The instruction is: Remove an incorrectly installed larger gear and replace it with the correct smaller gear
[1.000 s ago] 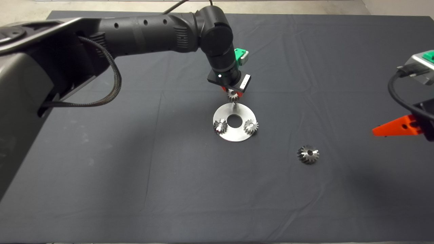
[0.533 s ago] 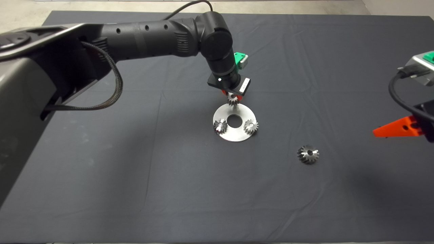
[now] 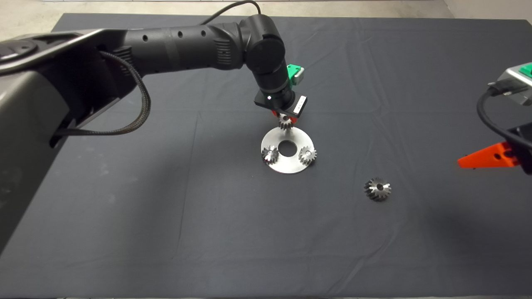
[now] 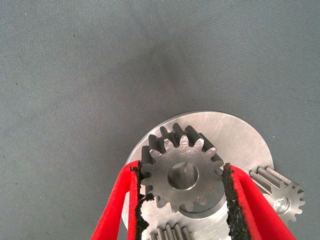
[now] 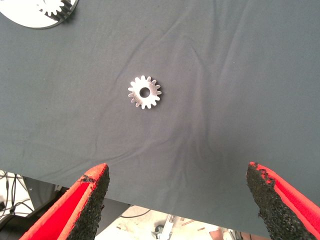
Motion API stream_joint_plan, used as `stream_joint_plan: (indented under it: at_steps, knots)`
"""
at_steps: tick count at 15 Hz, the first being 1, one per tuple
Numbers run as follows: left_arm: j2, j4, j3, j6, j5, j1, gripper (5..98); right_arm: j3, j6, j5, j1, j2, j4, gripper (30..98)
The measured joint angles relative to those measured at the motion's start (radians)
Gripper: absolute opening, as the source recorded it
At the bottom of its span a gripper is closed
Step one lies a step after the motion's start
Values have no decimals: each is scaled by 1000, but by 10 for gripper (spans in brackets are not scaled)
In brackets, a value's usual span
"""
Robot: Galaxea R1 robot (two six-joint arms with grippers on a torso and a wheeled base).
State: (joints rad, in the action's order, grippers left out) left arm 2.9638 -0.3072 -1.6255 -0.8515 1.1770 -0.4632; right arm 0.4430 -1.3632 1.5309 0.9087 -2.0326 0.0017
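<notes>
The left claw (image 4: 182, 187) is clamped on the smaller gear (image 4: 182, 172), its black pads (image 4: 231, 192) pressing the teeth on opposite sides. In the left wrist view the gear sits over the far rim of a round steel disc (image 4: 235, 137), and something metallic shows through its bore, though whether the gear touches the disc cannot be told. From the head view the claw (image 3: 285, 120) is mostly hidden under the wrist housing; only the gear (image 3: 285, 123) and a sliver of red show below it. Compared with a second ago the gear is lower, now right at the disc's (image 3: 286, 166) edge; over the last half second little has changed.

Two other small gears (image 3: 270, 154) (image 3: 307, 154) stand on the disc either side of its central hole, bright and fine-toothed; in the wrist view one is cut off by the frame.

The larger gear (image 3: 378, 189) lies flat on the worktop's (image 3: 166, 207) dark wrinkled mat, well apart from the disc, darker with coarse flared teeth. The right claw (image 5: 177, 192) hangs spread wide at the worktop's right edge, the larger gear (image 5: 144, 92) beyond its rough-edged pads.
</notes>
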Motion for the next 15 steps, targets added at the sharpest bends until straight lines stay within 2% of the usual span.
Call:
stream_joint_plan:
  at_steps: [4, 7, 15]
  knots:
    - [0, 0, 0, 0, 0, 0, 315, 0, 0, 0, 0, 0, 0, 729]
    - [0, 0, 0, 0, -20, 2, 315, 0, 0, 0, 0, 0, 0, 729]
    - [0, 0, 0, -1, -23, 12, 315, 0, 0, 0, 0, 0, 0, 729]
